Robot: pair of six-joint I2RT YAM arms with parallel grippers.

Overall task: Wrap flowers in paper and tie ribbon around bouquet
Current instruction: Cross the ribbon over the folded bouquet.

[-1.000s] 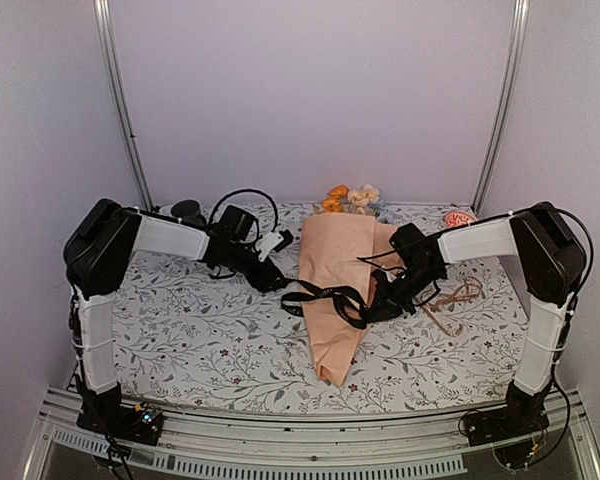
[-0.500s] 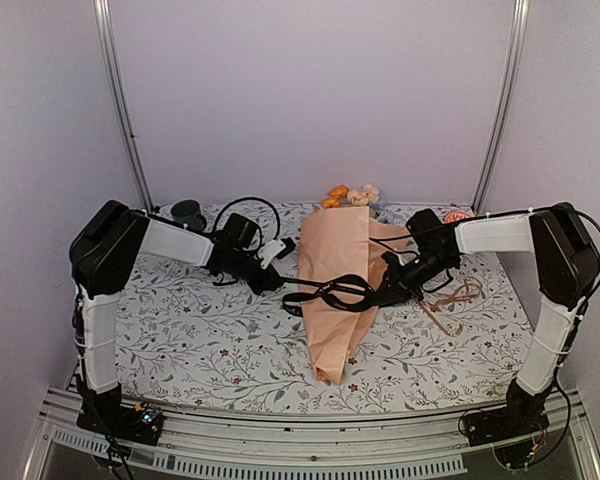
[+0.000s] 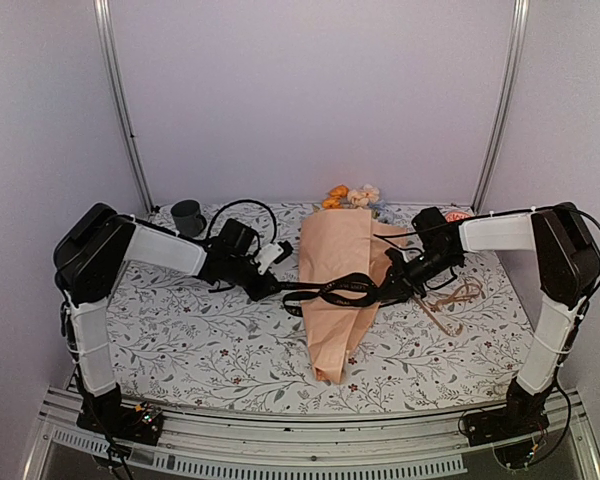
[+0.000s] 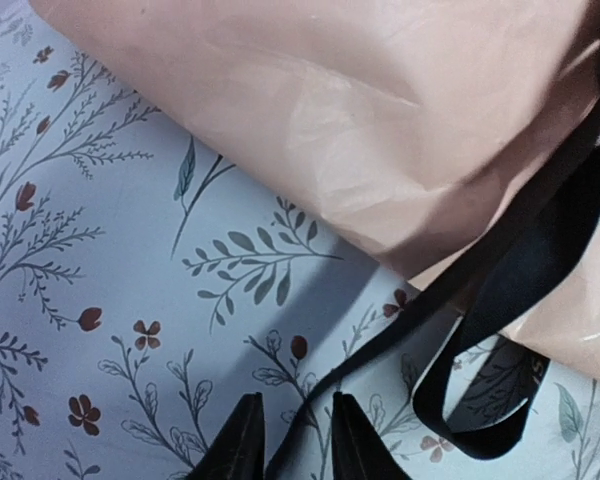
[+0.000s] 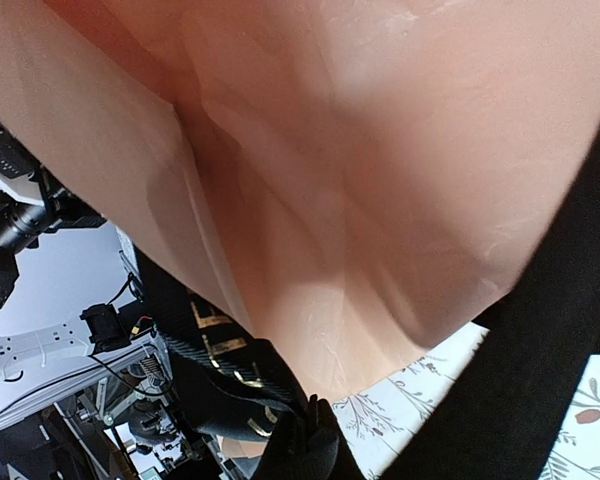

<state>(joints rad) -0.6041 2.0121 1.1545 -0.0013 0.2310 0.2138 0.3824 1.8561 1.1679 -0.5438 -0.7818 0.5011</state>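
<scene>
The bouquet lies mid-table as a peach-orange paper (image 3: 332, 255) cone, its tip toward me. The flowers (image 3: 350, 196) stick out of its far end. The black ribbon (image 3: 332, 292) stretches across the cone from one gripper to the other. My left gripper (image 3: 277, 290) sits at the cone's left edge, jaws narrowly open. In the left wrist view a ribbon (image 4: 520, 270) strand runs loosely between that gripper's (image 4: 298, 442) tips, beside the paper (image 4: 380, 100). My right gripper (image 3: 386, 291) is at the cone's right side. It is shut (image 5: 310, 440) on the ribbon (image 5: 540, 380) at the paper's edge.
A grey mug (image 3: 188, 214) stands at the back left. A thin tan cord (image 3: 458, 300) lies looped to the right of the right gripper, and a pink item (image 3: 458, 217) sits behind the right arm. The floral table cover (image 3: 200, 340) spreads under everything.
The right gripper moved back and to the right, drawing the ribbon across the cone. The left gripper came in toward the ribbon's left end and now stands narrowly open around it.
</scene>
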